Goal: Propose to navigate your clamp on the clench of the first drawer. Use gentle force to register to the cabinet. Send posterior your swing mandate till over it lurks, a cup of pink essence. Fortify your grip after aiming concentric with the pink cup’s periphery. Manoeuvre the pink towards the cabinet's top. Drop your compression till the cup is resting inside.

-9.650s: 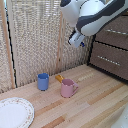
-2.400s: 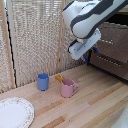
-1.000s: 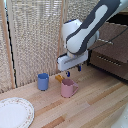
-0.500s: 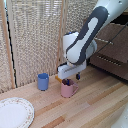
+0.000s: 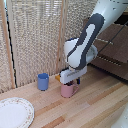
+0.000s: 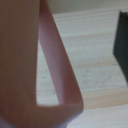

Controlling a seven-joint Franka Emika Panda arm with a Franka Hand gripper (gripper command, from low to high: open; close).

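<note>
The pink cup (image 5: pixel 67 91) stands upright on the wooden table (image 5: pixel 95 112), its loop handle toward the exterior view's right. My gripper (image 5: pixel 70 81) is low over the cup's rim, its fingers partly visible. In the wrist view the pink cup's wall (image 6: pixel 56 70) is very close, and one dark finger (image 6: pixel 123 44) stands apart from it, so the gripper looks open. The dark-brown cabinet (image 5: pixel 116 49) is at the exterior view's right. Its top drawer and bar handle can be made out.
A handleless blue cup (image 5: pixel 43 81) stands just to the exterior view's left of the pink cup. A white plate (image 5: pixel 15 113) lies at the front left. A slatted screen (image 5: pixel 35 40) runs behind the table.
My arm swung from the cabinet toward the exterior view's left and came down. My gripper now sits on the pink cup's rim. The cups have not moved.
</note>
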